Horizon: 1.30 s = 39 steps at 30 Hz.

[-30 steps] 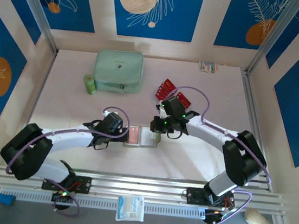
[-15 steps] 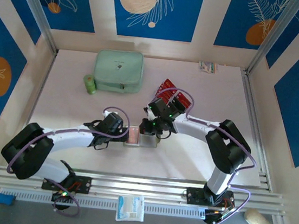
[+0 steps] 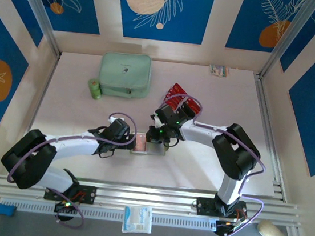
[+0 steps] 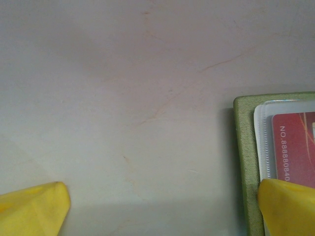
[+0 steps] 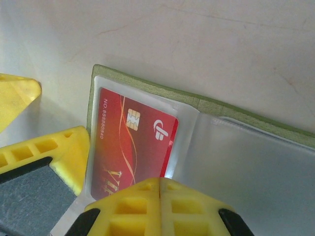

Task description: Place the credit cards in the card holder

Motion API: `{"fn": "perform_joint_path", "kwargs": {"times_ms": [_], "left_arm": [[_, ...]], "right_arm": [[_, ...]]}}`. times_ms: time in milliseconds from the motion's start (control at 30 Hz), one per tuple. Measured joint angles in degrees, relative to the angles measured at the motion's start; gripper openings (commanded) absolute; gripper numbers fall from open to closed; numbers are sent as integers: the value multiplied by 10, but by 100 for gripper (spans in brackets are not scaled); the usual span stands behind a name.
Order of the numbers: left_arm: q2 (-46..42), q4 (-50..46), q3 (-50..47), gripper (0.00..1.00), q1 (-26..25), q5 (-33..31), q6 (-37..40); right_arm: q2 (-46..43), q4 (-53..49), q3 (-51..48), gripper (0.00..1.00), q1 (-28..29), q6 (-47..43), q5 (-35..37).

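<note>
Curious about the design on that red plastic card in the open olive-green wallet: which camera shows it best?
The right wrist view: the red plastic card shows its chip, logo and number. The left wrist view catches just one numbered edge; the top view, a tiny red patch.

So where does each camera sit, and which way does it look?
Top external: above and behind the arms, looking down on the table; both arms show.
Left wrist: on the left arm, looking down at table; open left gripper's yellow tips show.
Right wrist: on the right arm, looking at the open card holder; shut right gripper shows.
Shared: both wrist views catch the red card.
</note>
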Motion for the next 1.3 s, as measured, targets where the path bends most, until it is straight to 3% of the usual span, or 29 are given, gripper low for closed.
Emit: {"fn": "perform_joint_path", "kwargs": {"times_ms": [967, 1300], "left_arm": [[-38, -20, 22, 100, 0, 16, 0], [-43, -20, 74, 100, 0, 57, -3]], "right_arm": [[23, 5, 9, 0, 12, 15, -11], [-23, -12, 9, 0, -28, 2, -10]]}}
